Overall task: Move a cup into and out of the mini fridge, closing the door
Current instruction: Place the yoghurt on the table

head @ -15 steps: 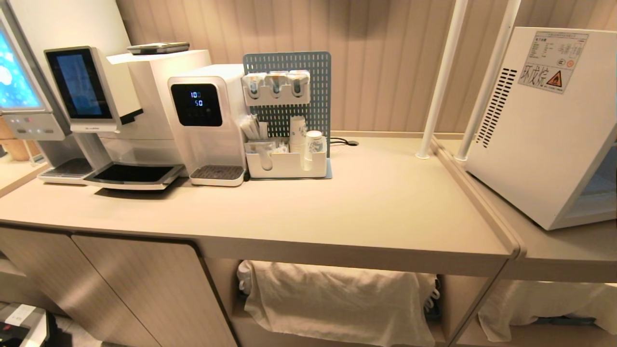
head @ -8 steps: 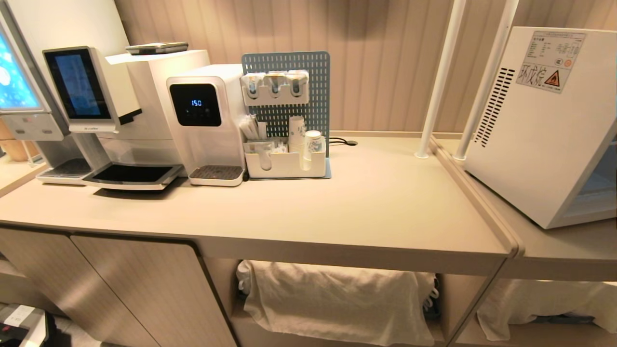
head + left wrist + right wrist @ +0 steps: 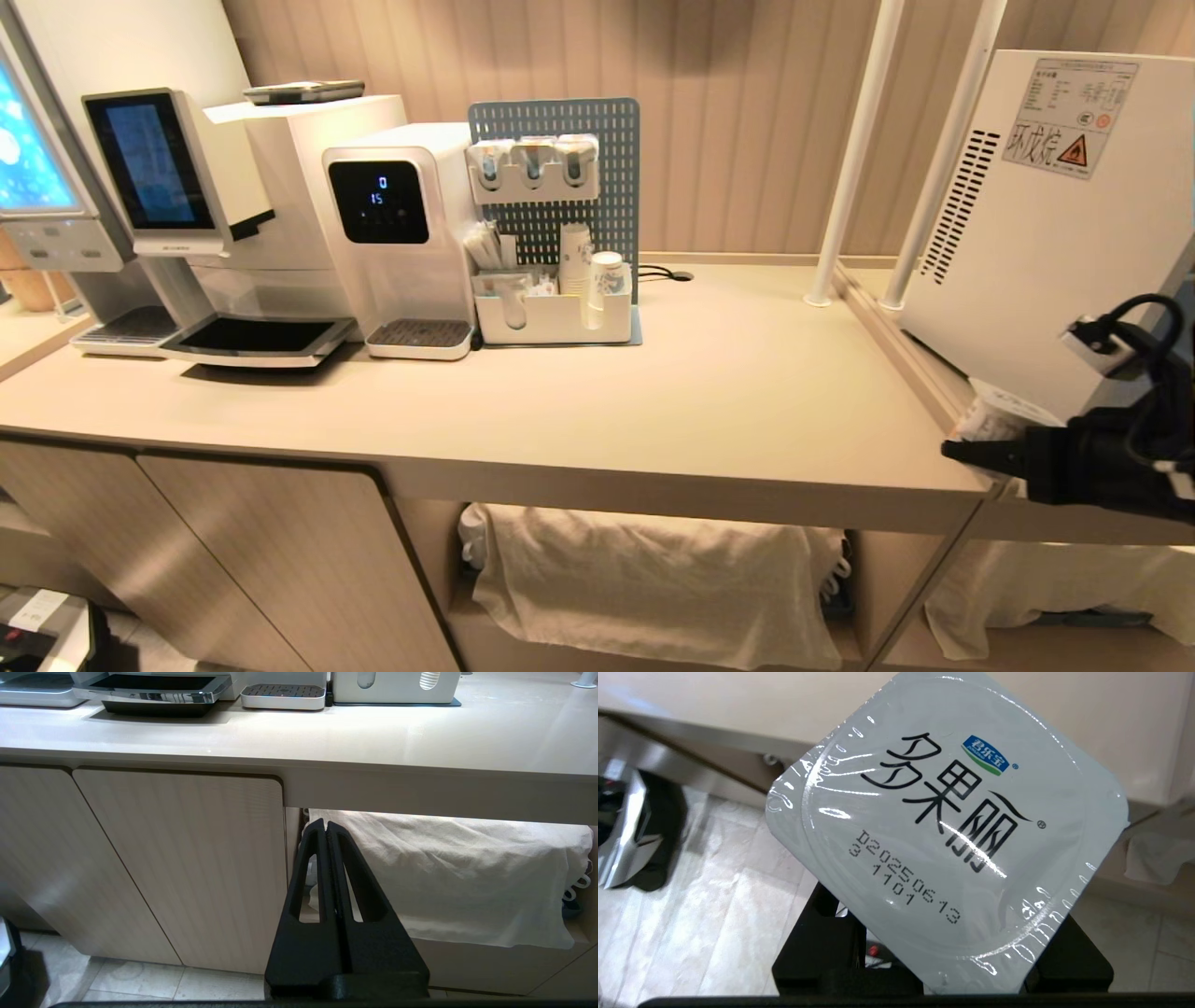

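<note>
- The left gripper is matte black — two long tapered fingers, each with a slot-shaped cutout, widening to a blocky base.
- The right gripper is black too; behind its fingers a looping black cable meets a small white connector.

One cup, one mini fridge — two white poles

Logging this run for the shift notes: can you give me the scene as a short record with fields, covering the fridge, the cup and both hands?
fridge: white boxy mini fridge with side vent slots, far right of the beige counter
cup: white foil-lidded cup, printed date on the lid
right hand: right hand gripping the cup at the counter's right end, beside the fridge
left hand: left hand shut, empty, below the counter edge, before a white cloth
</note>
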Tool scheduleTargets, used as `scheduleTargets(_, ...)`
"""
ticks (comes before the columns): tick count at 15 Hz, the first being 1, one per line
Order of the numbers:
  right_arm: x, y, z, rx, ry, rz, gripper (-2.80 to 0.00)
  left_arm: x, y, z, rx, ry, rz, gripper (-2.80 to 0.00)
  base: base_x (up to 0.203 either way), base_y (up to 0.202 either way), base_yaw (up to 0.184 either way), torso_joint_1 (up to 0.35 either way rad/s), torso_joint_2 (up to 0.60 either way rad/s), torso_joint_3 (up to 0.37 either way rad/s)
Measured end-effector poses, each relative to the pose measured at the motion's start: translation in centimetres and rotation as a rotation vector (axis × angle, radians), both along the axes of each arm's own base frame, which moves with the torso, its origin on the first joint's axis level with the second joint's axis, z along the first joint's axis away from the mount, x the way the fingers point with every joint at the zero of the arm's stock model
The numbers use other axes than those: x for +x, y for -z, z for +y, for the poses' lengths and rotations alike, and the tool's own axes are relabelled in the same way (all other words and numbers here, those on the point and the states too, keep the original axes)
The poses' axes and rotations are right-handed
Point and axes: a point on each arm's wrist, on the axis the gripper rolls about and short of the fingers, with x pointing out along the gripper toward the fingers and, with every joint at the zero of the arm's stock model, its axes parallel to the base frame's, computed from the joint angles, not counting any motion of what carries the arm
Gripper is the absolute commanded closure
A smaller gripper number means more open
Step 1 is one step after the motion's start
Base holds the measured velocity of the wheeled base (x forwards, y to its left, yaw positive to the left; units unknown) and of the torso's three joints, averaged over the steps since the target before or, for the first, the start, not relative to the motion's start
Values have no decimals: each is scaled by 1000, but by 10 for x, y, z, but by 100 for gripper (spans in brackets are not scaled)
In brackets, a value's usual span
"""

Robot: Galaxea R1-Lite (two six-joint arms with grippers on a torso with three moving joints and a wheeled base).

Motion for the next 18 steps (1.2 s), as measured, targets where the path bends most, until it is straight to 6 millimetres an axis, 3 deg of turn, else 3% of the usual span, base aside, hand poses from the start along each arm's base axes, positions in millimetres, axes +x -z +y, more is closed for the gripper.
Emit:
scheduleTargets(5,96,58,20,-151,155,-145,0,0,0,0,0,-1,0,0,0,0,0,0,0,0)
scheduleTargets(10,184,86,54,-296,391,-286,0,0,0,0,-4,0,0,0,0,0,0,0,0,0)
scheduleTargets(13,213,114,65,-328,395,-248,0,0,0,0,-4,-1,0,0,0,0,0,0,0,0)
scheduleTargets(18,232,152,70,-359,370,-161,0,0,0,0,-5,0,0,0,0,0,0,0,0,0)
